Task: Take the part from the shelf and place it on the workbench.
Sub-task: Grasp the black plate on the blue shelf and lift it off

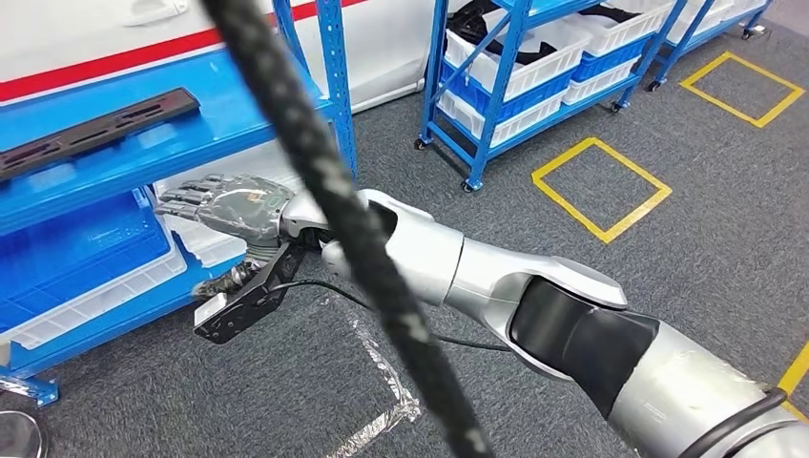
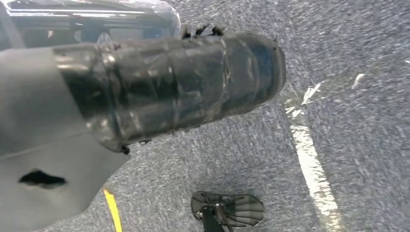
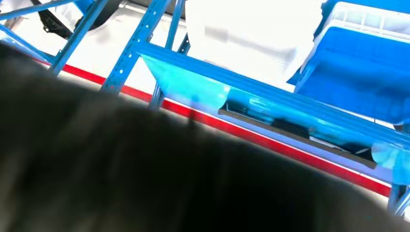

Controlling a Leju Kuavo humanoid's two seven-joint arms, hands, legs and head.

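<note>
Shelf (image 1: 238, 114): blue steel rack at upper left of head view, standing on grey carpet; taken as landmark for all entries below.
Second rack (image 1: 506, 91): blue, on castors, well to the right of the shelf and farther off; loaded with white and blue bins holding dark items.
Right arm (image 1: 496, 286): silver with black elbow section, reaching in from lower right toward the shelf's front.
Cable (image 1: 353, 229): thick black braided line, crossing diagonally in front of the arm and the shelf's right upright.
Bins (image 1: 86, 258): blue crate stacked in a white one, on the shelf's lower level.
Part (image 1: 95, 129): long flat black slotted strip, lying on the shelf's upper blue deck, untouched.
Right hand (image 1: 219, 205): just in front of the shelf's lower level, below the part and apart from it; fingers extended toward the bins, nothing held.
Left hand (image 2: 174, 87): seen close in left wrist view, dark and tape-wrapped, over grey carpet; fingers open or closed cannot be told.
Floor markings (image 1: 601, 186): yellow tape squares, right of the shelf.
</note>
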